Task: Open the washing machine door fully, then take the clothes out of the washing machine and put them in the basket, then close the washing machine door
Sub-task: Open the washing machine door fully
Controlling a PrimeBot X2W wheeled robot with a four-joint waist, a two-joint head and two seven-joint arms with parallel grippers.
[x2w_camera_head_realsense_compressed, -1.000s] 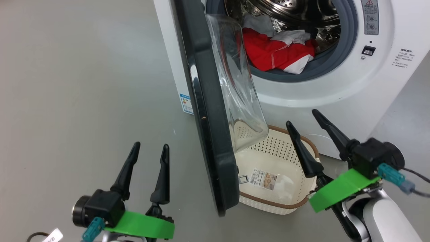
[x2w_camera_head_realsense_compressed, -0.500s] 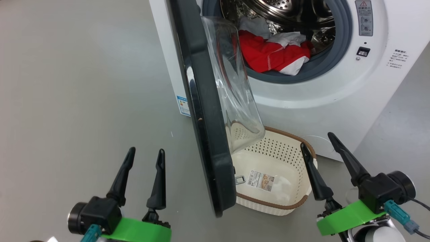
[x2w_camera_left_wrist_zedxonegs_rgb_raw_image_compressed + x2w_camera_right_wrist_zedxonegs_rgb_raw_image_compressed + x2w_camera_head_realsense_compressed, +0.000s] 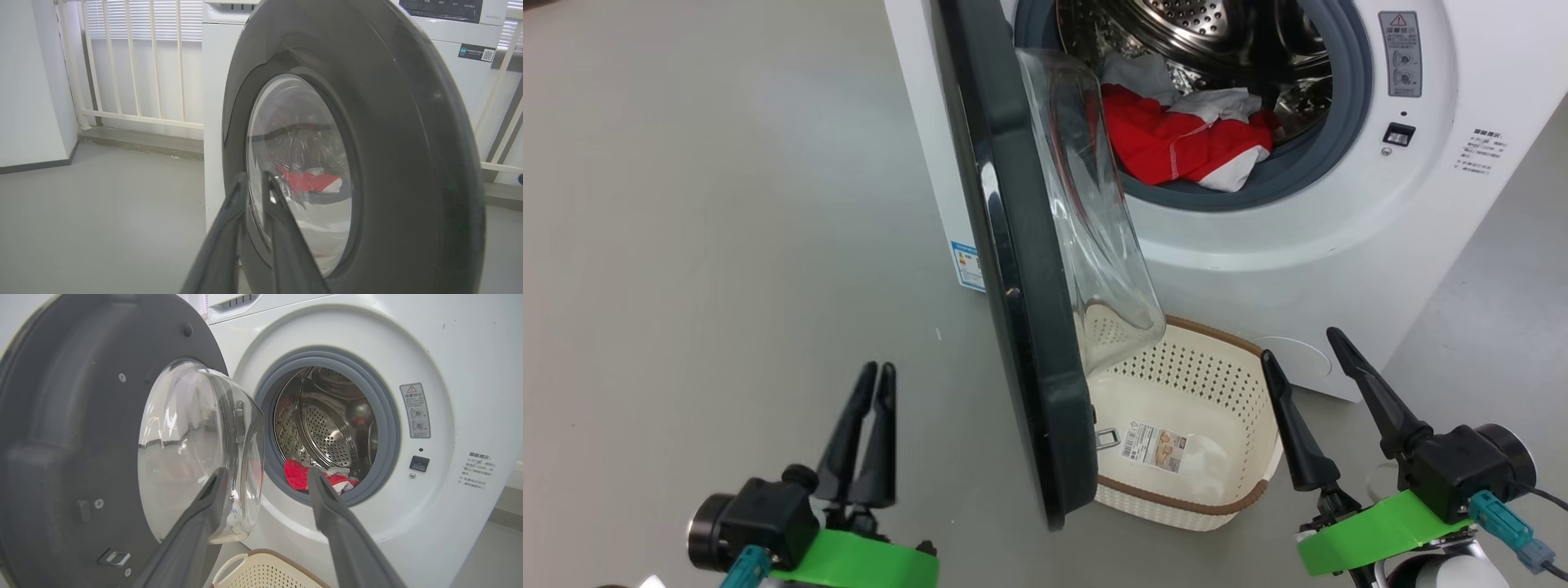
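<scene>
Hovering low, beside the open door

The left gripper has its two fingers drawn almost together, only a thin gap between them, and nothing is held. It stands apart from the washing machine door, on its outer side. The right gripper is spread wide and empty, just beside the basket, which sits on the floor under the door's glass bowl. The clothes lie in the drum of the washing machine, against the grey ring.

Smooth grey floor, bearing a big white boxy washing machine, small cream perforated plastic basket just before it.
</scene>
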